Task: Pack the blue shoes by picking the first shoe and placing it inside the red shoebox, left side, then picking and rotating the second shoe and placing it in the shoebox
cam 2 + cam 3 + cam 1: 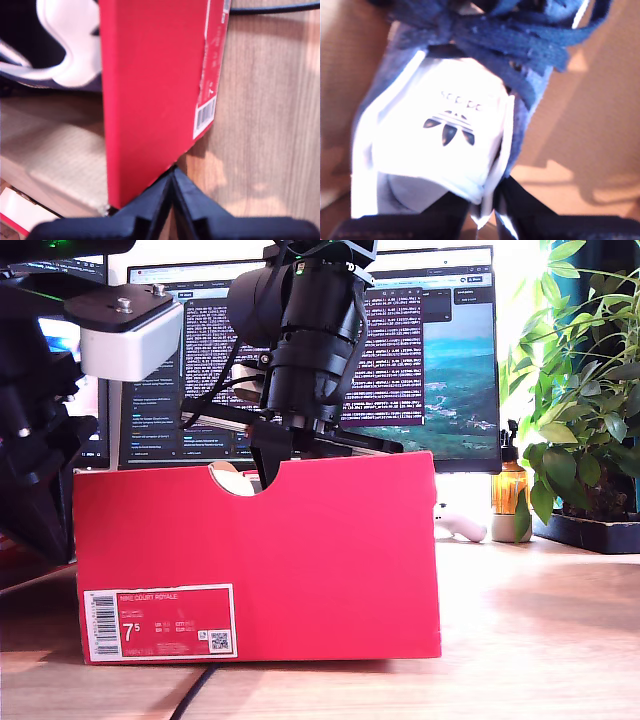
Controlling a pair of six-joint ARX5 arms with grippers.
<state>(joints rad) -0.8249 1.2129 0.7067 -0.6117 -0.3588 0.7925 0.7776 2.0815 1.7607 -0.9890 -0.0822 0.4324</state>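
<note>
A light wooden desk (540,630) fills the foreground of the exterior view, brightly lit on that view's right. Behind it stands a wide computer monitor (440,360) showing dark windows of text and a landscape picture. A leafy green plant (580,390) in a dark tray sits at the exterior view's right edge, with a small amber bottle (510,490) and a white object beside it.

The red shoebox (300,560) stands in the middle of the desk, its long wall facing the camera. A half-round notch is cut in its top edge, and a white-bordered red label reading 7.5 is stuck near its lower corner on the exterior view's left. A dark cable runs under the box toward the camera.

A black robot arm (300,330) reaches down into the box from above, hiding part of the monitor. Another black arm with a white block sits at the exterior view's left edge.

My first gripper (172,200) has its fingers pressed together, holding nothing, just outside the box wall; a blue shoe with a white sole (70,45) lies inside on pale paper.

My second gripper (487,210) is clamped on the white tongue of a second blue shoe (455,130), dark laces above it.
</note>
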